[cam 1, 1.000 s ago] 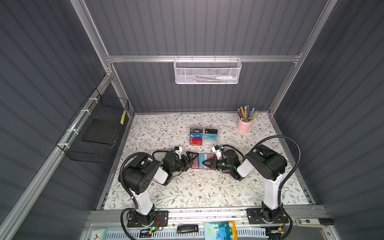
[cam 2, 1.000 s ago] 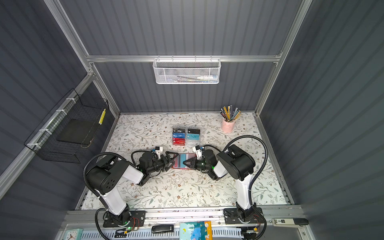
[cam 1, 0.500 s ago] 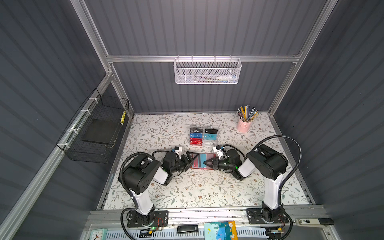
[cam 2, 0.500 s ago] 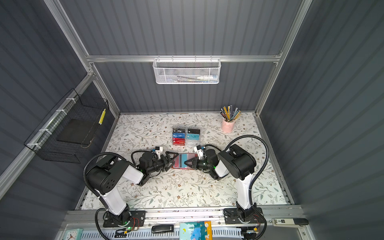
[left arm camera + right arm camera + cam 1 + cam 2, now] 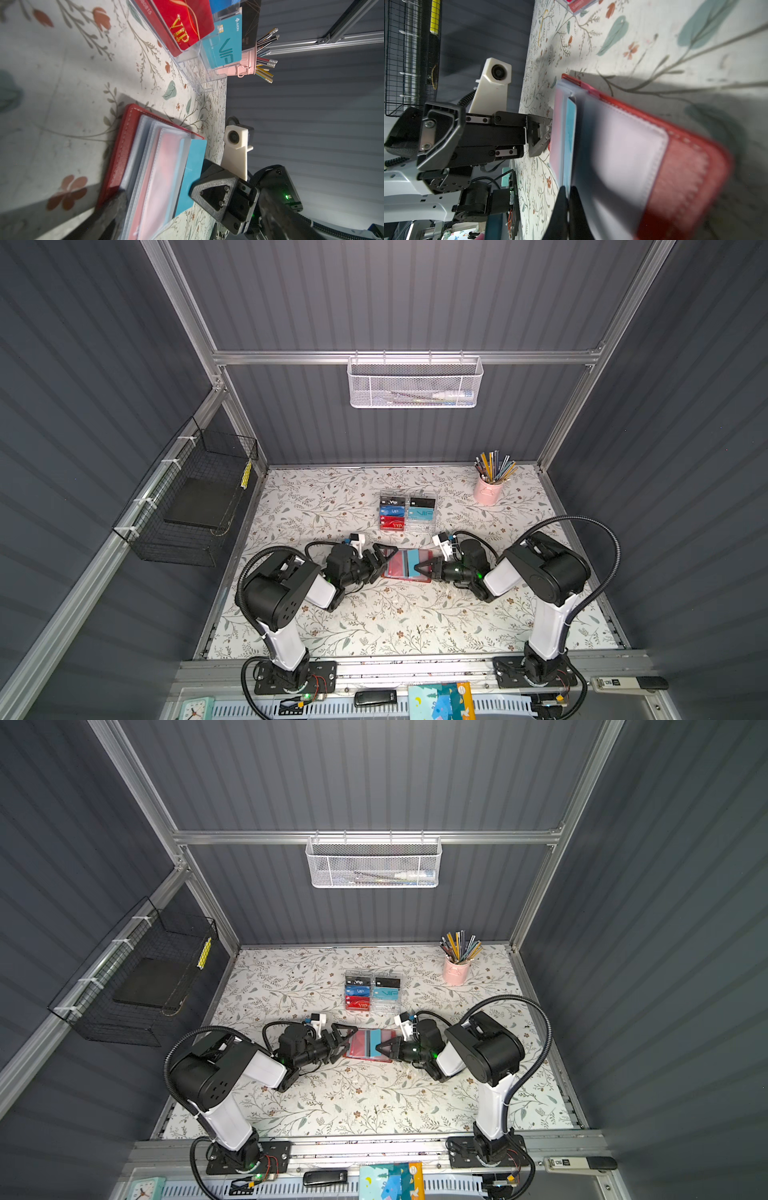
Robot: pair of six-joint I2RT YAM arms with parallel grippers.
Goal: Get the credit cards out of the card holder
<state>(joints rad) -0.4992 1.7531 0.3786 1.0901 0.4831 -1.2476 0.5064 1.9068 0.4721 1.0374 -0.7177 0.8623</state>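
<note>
Red card holder (image 5: pixel 395 571) lies open on the floral tabletop (image 5: pixel 374 614), clear sleeves up. Light-blue credit card (image 5: pixel 412 560) sticks partway out of a sleeve, on the holder's side nearest the right hand (image 5: pixel 419 568), which is pinched fully closed on that card's edge. Left hand (image 5: pixel 384 562) is spread wide at the holder's opposite edge, gripping nothing. Acrylic rack (image 5: pixel 407 512) with more cards stands just behind the holder.

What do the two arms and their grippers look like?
The left arm and right arm have black joint housings, white link shells and looping black corrugated cables. The left gripper and right gripper are black with triangular fingers, each beside a white camera mount.
</note>
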